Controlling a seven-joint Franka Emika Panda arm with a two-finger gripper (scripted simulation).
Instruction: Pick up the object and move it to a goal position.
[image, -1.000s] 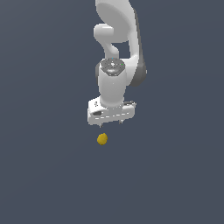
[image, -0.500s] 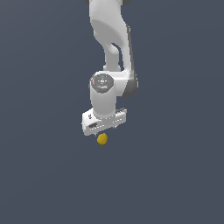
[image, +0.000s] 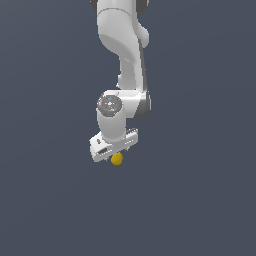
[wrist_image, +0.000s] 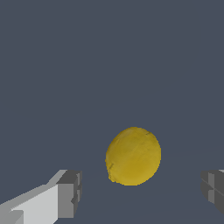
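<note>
The object is a small yellow-orange ball (image: 117, 159) lying on the dark grey surface. In the exterior view the white gripper (image: 114, 152) hangs directly over it, and its body covers the ball's upper edge. The wrist view shows the ball (wrist_image: 133, 156) large and close, sitting between the two grey-padded fingertips (wrist_image: 70, 194). The gripper (wrist_image: 142, 190) is open, with a gap on each side of the ball. Neither pad touches it.
The white arm (image: 122, 60) comes down from the top of the exterior view. A plain dark grey surface (image: 200, 200) fills everything else.
The arm has swung and come down toward the ball. The gripper, which was above and apart from it, now reaches it and hides its upper edge. The ball has not moved.
</note>
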